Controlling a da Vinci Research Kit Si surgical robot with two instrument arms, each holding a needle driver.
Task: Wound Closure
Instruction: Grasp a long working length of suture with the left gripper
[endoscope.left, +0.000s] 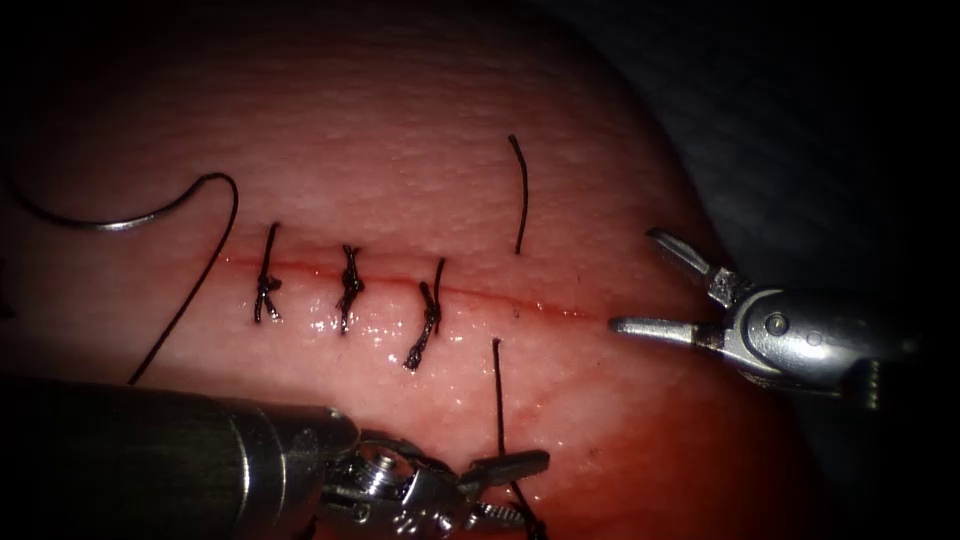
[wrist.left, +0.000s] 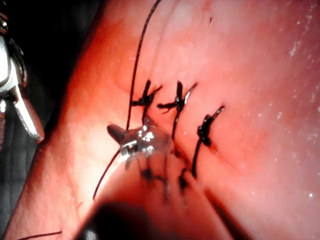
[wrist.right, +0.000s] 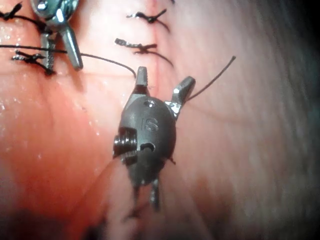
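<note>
The tissue (endoscope.left: 400, 120) has a level cut (endoscope.left: 560, 310) with three knotted stitches (endoscope.left: 348, 285) along its left part. The curved needle (endoscope.left: 120, 222) lies on the tissue surface at the far left, above the cut line, and neither tool holds it. Right of the knots a thread (endoscope.left: 497, 390) leaves the near lip, and its free end (endoscope.left: 522, 190) rests on the far side. My left tool (endoscope.left: 530, 490) is at the near edge, jaws apart, and this thread runs between them. My right tool (endoscope.left: 632, 280) stands open at the cut's right end, holding nothing.
The needle's thread (endoscope.left: 190, 290) trails from the needle toward the near left. Red fluid wets the near lip (endoscope.left: 380, 335). In the right wrist view the left tool (wrist.right: 60, 30) lies close beyond my right tool's jaws (wrist.right: 165, 76). The left shaft (endoscope.left: 120, 450) covers the near left.
</note>
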